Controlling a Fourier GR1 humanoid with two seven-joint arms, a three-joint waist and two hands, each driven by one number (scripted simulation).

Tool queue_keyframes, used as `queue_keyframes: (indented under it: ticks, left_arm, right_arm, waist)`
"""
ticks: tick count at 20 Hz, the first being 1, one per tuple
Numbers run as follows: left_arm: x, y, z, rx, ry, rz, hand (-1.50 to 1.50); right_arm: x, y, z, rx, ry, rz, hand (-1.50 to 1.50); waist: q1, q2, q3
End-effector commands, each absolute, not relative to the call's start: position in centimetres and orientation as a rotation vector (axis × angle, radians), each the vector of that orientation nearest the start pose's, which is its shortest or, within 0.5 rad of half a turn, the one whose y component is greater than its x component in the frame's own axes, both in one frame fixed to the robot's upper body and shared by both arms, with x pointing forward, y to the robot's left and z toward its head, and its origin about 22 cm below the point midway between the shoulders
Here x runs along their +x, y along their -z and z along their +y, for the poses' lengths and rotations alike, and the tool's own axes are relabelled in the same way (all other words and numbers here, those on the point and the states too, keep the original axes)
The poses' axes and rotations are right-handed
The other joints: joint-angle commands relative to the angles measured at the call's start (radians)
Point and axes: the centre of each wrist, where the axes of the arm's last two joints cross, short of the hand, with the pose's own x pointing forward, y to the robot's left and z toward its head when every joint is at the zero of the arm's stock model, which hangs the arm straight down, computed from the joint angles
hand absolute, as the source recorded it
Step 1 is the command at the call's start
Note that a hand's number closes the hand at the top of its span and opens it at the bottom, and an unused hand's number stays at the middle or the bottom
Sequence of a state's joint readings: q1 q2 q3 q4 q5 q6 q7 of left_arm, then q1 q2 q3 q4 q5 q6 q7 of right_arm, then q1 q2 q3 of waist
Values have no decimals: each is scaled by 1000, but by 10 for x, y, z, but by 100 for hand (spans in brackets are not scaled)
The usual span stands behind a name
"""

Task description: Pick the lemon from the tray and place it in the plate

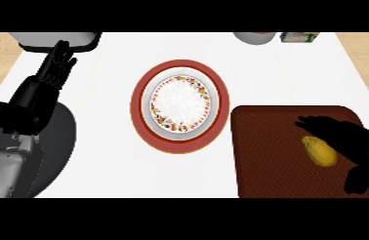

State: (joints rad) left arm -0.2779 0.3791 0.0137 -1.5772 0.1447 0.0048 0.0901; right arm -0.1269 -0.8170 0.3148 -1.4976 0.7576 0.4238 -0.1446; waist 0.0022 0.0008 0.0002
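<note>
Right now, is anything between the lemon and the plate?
Nothing visible. Only bare tray and white counter lie between the lemon and the plate; the right hand is on the lemon's far side.

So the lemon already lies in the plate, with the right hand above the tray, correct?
No: in the head view the lemon lies on the tray, not in the plate. The right hand is indeed above the tray.
</note>
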Motion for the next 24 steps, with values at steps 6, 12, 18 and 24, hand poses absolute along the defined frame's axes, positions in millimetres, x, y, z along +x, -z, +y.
queue_keyframes:
  ticks: [6, 12, 18, 24]
  left_arm:
    - [306, -101, 274, 121, 247, -1740, 0]
    - [303, -101, 272, 142, 236, -1748, 0]
    - [301, -107, 288, 129, 237, -1743, 0]
    - [294, -99, 266, 131, 236, -1755, 0]
  right_arm:
    - [282, -34, -360, -560, -1728, -901, -150]
    - [280, -12, -344, -656, -1758, -848, -150]
    - [282, -13, -341, -697, -1696, -1190, 150]
    - [300, -17, -347, -892, -1463, -1217, 150]
  waist:
    - [2, 1, 0]
    - [-2, 0, 0]
    - [-3, -1, 0]
    - [1, 0, 0]
